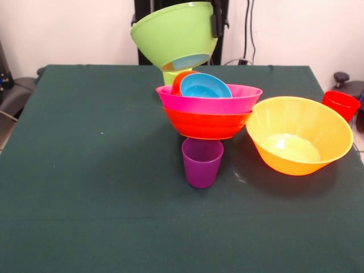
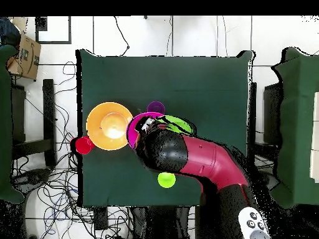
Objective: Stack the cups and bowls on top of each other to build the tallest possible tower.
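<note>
My gripper [image 1: 216,23] is shut on the right rim of a lime green bowl [image 1: 173,34] and holds it tilted high above the tower. The tower is a pink bowl [image 1: 209,102] nested on a red-orange bowl [image 1: 207,125]. A small blue bowl [image 1: 206,86] and a small orange-red bowl [image 1: 178,82] lie tilted inside the pink one. The purple cup [image 1: 202,162] stands just in front of the tower; nothing rests on it. In the overhead view my arm [image 2: 199,159] hides most of the pile, and the green bowl [image 2: 179,124] and the pink rim [image 2: 133,127] show.
A large orange bowl [image 1: 298,136] stands upright to the right of the tower and also shows in the overhead view [image 2: 111,126]. A red cup [image 1: 341,105] sits at the table's right edge [image 2: 83,145]. A lime green cup [image 1: 169,77] stands behind the tower, near the robot's side [image 2: 166,180].
</note>
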{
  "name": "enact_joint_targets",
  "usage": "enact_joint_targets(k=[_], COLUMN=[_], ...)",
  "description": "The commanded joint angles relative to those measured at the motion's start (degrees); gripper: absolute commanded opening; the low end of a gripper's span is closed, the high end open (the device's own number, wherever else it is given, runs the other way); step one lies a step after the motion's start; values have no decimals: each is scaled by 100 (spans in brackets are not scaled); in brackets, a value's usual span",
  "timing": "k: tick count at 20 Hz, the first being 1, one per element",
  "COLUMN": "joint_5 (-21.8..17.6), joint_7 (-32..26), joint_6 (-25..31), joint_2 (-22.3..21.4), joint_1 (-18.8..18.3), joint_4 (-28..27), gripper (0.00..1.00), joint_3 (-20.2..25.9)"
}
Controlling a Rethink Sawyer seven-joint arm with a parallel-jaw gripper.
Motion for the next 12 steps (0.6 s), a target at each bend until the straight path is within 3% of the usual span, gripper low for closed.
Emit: enact_joint_targets(k=[1,12], joint_5=[-1052,-1127], joint_7=[-112,-111], joint_6=[1523,1488], joint_2=[164,107], joint_1=[449,317], joint_4=[-779,-670], gripper=[0,0], joint_3=[-386,-254])
